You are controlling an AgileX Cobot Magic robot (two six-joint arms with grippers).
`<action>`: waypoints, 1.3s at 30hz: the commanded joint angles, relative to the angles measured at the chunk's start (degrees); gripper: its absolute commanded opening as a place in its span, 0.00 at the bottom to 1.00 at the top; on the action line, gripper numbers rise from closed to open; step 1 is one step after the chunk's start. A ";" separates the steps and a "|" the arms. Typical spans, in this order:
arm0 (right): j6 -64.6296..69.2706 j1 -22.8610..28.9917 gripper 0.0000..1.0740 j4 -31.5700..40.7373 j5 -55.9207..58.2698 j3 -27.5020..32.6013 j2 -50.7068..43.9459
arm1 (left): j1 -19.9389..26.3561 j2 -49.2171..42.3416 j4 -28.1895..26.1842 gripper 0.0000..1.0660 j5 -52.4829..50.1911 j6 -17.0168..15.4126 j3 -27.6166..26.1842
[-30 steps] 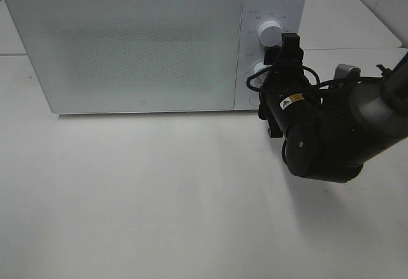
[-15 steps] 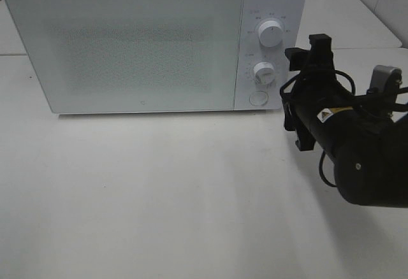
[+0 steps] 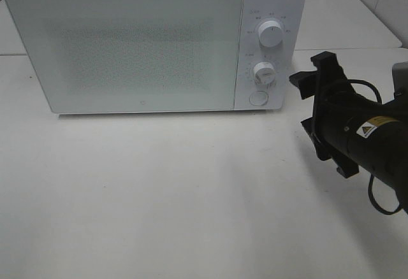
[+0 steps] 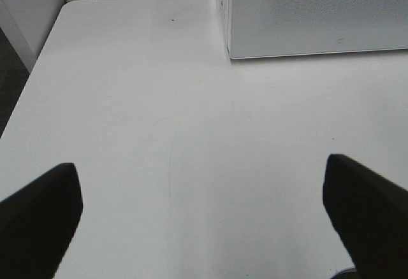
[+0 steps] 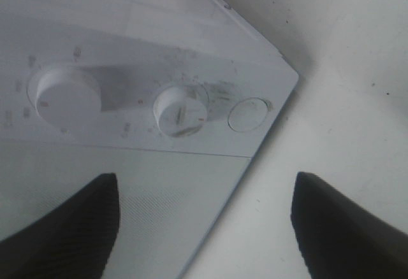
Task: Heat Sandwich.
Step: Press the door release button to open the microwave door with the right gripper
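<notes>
The left end effector (image 4: 204, 218) and right end effector (image 5: 204, 225) gape wide, empty, the right facing the microwave (image 3: 140, 43)

A: Anything inside the microwave (image 3: 153, 43)?
B: Can't tell; its shut door (image 3: 124, 50) hides it. Print around the dials (image 3: 270, 34) is too small to read.
A: The right arm (image 3: 363, 132)?
B: Cut off at the high view's right edge.

We see a closed microwave (image 3: 140, 43) on the table (image 3: 159, 196).
Our black right arm (image 3: 363, 139) sits mid-right, near its control panel (image 3: 287, 69).
</notes>
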 commanded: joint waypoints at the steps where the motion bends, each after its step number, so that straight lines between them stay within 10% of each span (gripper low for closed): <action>1: -13.64 -0.29 0.68 0.29 8.42 -0.06 -4.41 | 0.23 -1.55 -0.06 0.91 -0.52 -0.06 0.23; 17: -61.54 -3.67 0.68 -4.98 53.11 -7.45 -16.79 | 0.23 -1.55 -0.06 0.91 -0.52 -0.06 0.23; 25: -62.34 -5.16 0.68 -20.97 76.72 -17.59 -17.19 | 0.23 -1.55 -0.06 0.91 -0.52 -0.06 0.23; 39: -61.13 -5.10 0.68 -26.70 106.11 -27.04 -17.25 | 0.23 -1.55 -0.06 0.91 -0.52 -0.06 0.23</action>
